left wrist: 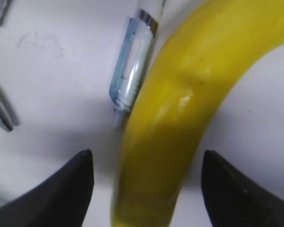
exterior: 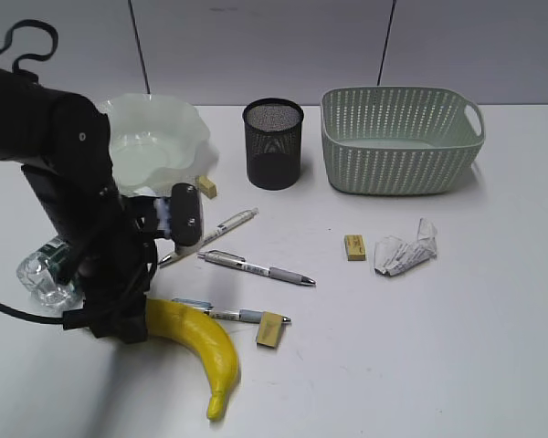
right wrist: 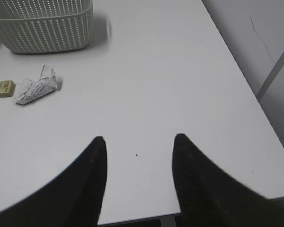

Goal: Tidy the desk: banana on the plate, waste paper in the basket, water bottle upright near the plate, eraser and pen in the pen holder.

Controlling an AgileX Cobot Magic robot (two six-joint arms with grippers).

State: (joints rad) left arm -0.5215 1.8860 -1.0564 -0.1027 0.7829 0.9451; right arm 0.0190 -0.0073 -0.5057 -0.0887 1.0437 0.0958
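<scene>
The yellow banana [exterior: 205, 349] lies on the white desk [exterior: 420, 347] at the front left. My left gripper [left wrist: 146, 158] is open, its two fingers either side of the banana [left wrist: 180, 109] with gaps on both sides. The pale green plate [exterior: 155, 137] stands at the back left. The water bottle [exterior: 44, 271] lies on its side, partly hidden behind my left arm. Three pens [exterior: 256, 268] and three erasers [exterior: 354, 246] lie on the desk. The waste paper [exterior: 404, 250] lies right of centre; it also shows in the right wrist view [right wrist: 35, 87]. My right gripper [right wrist: 138, 142] is open and empty above bare desk.
The black mesh pen holder [exterior: 273, 143] and the sage-green basket [exterior: 400, 139] stand at the back. The basket [right wrist: 42, 23] also shows in the right wrist view. The desk's right edge [right wrist: 255, 104] is close to my right gripper. A clear-capped pen [left wrist: 132, 75] lies touching the banana.
</scene>
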